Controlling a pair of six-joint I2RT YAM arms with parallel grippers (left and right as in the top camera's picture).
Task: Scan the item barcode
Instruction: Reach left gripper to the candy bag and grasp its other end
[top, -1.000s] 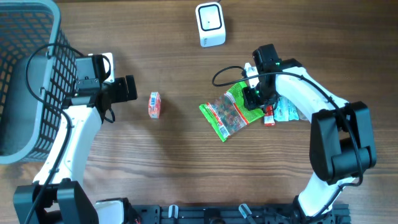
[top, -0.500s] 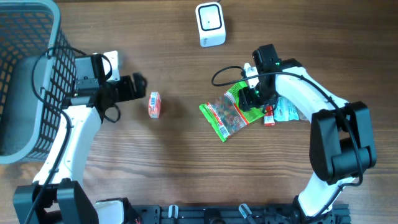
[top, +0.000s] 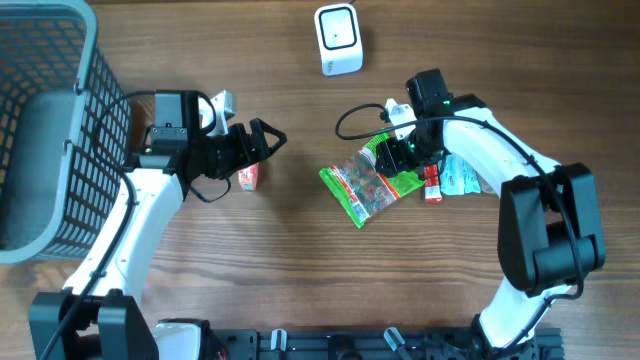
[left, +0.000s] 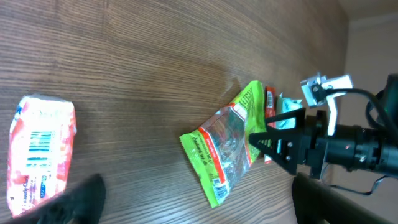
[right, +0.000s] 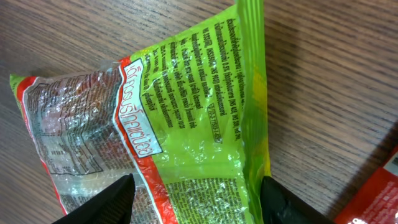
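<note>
Hung left gripper (top: 264, 142) wide and empty above red packet (top: 248, 177), barcode up, on the way toward green bag. Spread right gripper (top: 395, 158), gripping nothing, astride green bag (top: 368, 185).

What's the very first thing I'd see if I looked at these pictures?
Probably the bright green snack bag in the middle of the wooden table, with the right gripper open over its upper edge. Next comes the small red-and-white packet to its left, barcode showing, right by the open left gripper. The big grey basket sits at the far left.
</note>
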